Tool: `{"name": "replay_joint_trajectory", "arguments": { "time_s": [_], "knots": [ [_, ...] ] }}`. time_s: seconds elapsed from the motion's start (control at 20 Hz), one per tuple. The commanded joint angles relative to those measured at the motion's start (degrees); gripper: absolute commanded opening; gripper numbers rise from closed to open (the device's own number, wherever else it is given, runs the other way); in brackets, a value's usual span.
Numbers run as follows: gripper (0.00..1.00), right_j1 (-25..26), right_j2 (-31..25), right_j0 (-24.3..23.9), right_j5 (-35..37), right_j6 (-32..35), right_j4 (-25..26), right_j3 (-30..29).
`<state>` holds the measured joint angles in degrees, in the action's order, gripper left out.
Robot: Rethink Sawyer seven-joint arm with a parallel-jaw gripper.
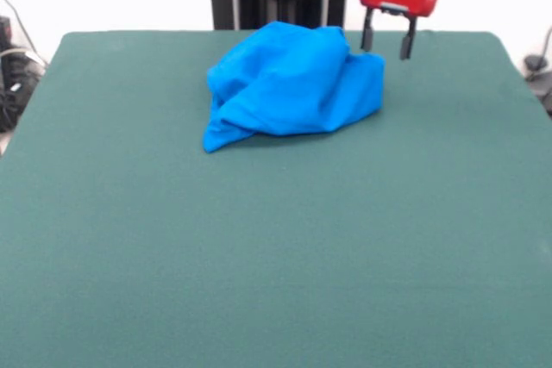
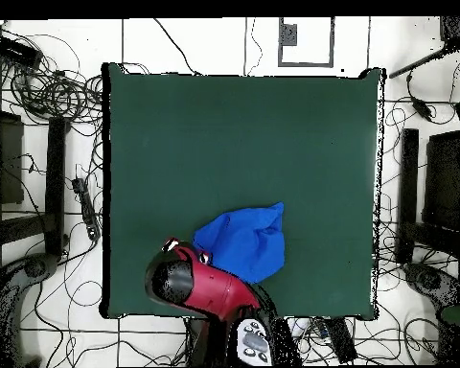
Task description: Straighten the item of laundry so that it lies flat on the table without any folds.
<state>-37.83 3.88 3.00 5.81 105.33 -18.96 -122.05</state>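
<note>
Covering nearly the whole front view, the large dark green felt-covered desk [image 1: 259, 256] leaves ample bare room on the side away from the robot, and that room is what the next step should use. On it, toward the robot's edge, sits the small bright blue T-shirt [image 1: 289, 84], bunched into a rounded heap with one pointed corner trailing onto the felt at the picture's left in the front view; no print or lettering shows, only plain blue folds. Beside the heap, at its right in the front view, hangs the red and black gripper [image 1: 387, 43], its two dark fingers [image 1: 366, 36] parted almost as wide as they go with nothing between them, seemingly just above the cloth's edge rather than on it. The shirt is far from flat, so the work is probably at its start. To do this step well, I would come down on an outer edge or the trailing corner, not the middle of the lump, pinch only one layer, and draw it outward toward the open felt so the folds pull apart. Grabbing the bulk would likely drag the whole bundle along without opening it.
</note>
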Motion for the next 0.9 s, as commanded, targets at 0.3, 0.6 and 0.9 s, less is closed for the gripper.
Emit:
{"name": "replay_joint_trajectory", "arguments": {
  "time_s": [0.3,0.6,0.9],
  "knots": [
    [1.0,7.5,-6.1,-4.9,-9.4,14.2,-0.6,0.5],
    [1.0,11.2,-6.4,-7.5,-12.1,12.4,0.8,2.5],
    [1.0,10.7,-6.8,-7.7,-12.0,12.3,1.0,1.8]
  ]
}}
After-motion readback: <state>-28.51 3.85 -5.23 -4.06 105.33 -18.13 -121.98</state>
